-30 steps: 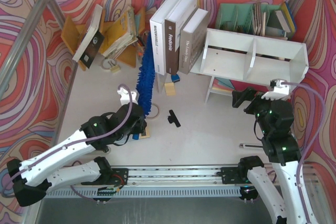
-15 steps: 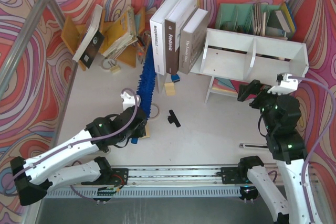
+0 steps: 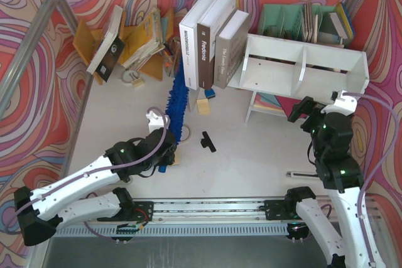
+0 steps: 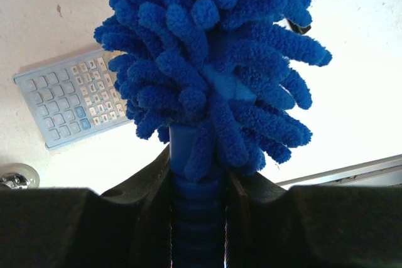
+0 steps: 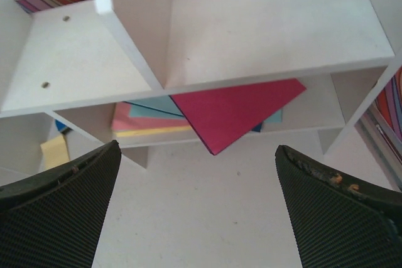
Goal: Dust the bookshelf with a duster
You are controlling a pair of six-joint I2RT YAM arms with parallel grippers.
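The white bookshelf (image 3: pixel 301 70) stands on legs at the back right, two compartments split by a divider; in the right wrist view its board (image 5: pixel 251 23) fills the top. The fluffy blue duster (image 3: pixel 176 101) points away from me toward the upright books. My left gripper (image 3: pixel 164 154) is shut on the duster's ribbed blue handle (image 4: pixel 196 218), with the duster's fluffy head (image 4: pixel 207 54) just beyond the jaws. My right gripper (image 3: pixel 306 111) is open and empty in front of the shelf's right compartment, fingers (image 5: pixel 63 211) wide apart above the table.
Red and coloured paper sheets (image 5: pixel 232 111) lie under the shelf. Upright books (image 3: pixel 210 39), a yellow rack (image 3: pixel 125 42) and a green organiser (image 3: pixel 301 20) line the back. A black clip (image 3: pixel 208 142) and yellow notes (image 3: pixel 203 105) lie mid-table. A calculator (image 4: pixel 69 101) lies under the duster.
My left gripper has lowered the duster a little, its tip still by the books. My right gripper has moved right and a little farther, toward the shelf's right compartment.
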